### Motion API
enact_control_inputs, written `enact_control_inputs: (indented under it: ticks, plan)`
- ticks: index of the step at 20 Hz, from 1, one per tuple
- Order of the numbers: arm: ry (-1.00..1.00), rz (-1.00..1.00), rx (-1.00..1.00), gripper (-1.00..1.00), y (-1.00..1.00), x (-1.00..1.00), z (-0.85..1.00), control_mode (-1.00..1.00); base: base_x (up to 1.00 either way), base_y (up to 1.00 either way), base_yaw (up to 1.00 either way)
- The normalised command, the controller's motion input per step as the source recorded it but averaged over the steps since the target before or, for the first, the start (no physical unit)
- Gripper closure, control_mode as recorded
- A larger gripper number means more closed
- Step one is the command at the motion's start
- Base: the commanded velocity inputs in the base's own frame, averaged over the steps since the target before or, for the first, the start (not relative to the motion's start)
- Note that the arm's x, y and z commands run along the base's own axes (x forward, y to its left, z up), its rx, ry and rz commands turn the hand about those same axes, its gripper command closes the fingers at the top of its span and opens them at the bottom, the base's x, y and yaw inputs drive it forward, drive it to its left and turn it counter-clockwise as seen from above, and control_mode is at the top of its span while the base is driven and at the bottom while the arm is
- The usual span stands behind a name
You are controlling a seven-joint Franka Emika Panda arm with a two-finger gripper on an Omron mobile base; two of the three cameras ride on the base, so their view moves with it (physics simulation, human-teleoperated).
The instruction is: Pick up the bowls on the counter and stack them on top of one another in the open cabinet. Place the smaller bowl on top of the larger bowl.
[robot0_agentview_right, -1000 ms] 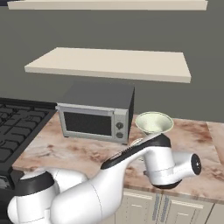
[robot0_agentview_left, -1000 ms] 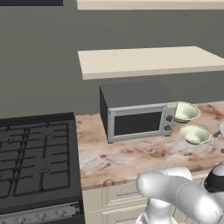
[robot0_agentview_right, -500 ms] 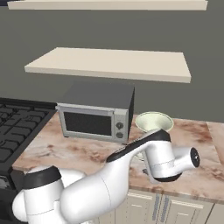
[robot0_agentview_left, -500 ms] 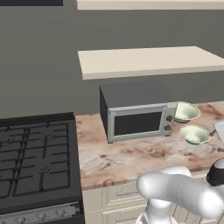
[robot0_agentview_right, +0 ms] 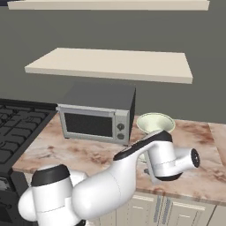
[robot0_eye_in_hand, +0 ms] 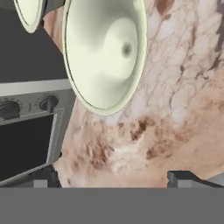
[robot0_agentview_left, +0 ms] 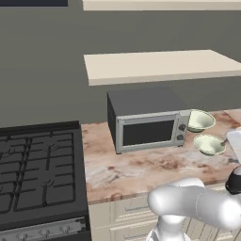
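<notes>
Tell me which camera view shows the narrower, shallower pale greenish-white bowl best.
The hand view: the smaller bowl looms close, its inside plain. The left base view shows it small beside the grey microwave; in the right base view the arm covers it.

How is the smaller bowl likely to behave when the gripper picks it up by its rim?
The smaller bowl looks glossy, so it may slip between the fingers. It looks stiff, probably ceramic, so likely fragile if dropped. Its shallow, flaring shape suggests it could tilt in a rim grasp.

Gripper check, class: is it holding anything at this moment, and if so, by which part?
Nothing is held. In the hand view the fingers stand wide apart over bare counter, short of the smaller bowl, which lies untouched beside the microwave.
</notes>
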Motion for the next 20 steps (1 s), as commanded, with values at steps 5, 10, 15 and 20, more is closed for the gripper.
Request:
enact_control_inputs:
  ticks: [5, 10, 15, 20]
  plan:
    - [0.00, -0.03, 0.00, -1.00, -0.14, 0.31, -0.25, -1.00, 0.00, 0.00, 0.00]
    - [0.00, -0.06, 0.00, -1.00, -0.20, 0.23, -0.16, -1.00, 0.00, 0.00, 0.00]
    - [0.01, -0.06, 0.01, -1.00, -0.21, 0.23, -0.11, -1.00, 0.00, 0.00, 0.00]
    - [0.03, -0.04, 0.01, -1.00, -0.14, 0.24, -0.12, -1.00, 0.00, 0.00, 0.00]
